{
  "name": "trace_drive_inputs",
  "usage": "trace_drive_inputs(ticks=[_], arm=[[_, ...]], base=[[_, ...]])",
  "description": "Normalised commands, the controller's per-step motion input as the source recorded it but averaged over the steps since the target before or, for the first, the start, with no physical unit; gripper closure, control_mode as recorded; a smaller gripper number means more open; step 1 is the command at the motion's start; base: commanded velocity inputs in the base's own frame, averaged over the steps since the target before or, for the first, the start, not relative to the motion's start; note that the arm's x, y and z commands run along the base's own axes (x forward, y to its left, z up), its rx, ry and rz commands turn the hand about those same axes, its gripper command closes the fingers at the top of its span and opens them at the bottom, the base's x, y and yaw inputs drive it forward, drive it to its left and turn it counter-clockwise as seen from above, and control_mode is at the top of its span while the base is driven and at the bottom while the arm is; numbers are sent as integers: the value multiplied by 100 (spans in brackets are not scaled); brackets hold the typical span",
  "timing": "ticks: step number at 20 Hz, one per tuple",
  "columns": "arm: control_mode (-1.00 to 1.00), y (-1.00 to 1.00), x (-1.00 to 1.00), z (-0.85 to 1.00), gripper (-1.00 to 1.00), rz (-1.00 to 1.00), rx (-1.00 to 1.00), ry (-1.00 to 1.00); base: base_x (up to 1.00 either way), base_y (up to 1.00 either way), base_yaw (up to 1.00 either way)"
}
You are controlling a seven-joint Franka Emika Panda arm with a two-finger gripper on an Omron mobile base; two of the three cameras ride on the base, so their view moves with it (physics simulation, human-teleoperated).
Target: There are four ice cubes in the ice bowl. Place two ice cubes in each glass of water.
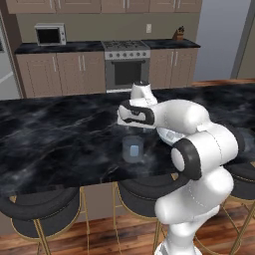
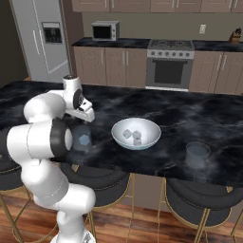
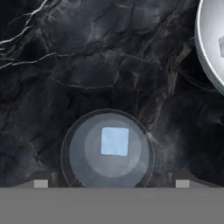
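Glass of water stands on the black marble counter in the left base view, beside the ice bowl, which is mostly hidden by the arm. Right base view: three ice cubes lie in the bowl, one in the near glass; a second glass stands apart. Hand view: fingers spread wide, empty, above that glass and its cube.

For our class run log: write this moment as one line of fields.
hand: open above near glass | near glass: one ice cube inside | ice bowl: three cubes | far glass: no cube seen
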Motion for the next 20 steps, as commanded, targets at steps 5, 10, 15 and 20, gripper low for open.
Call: trace_drive_inputs(ticks=[5,10,15,20], arm=[[-100,-100,-20,39,-100,0,0,-3],[-100,-100,0,35,-100,-2,0,2],[-100,-100,0,4,-100,3,-10,9],[-100,-98,0,-39,-100,29,-34,4]], base=[[0,0,0],[0,0,0],[0,0,0],[0,0,0]])
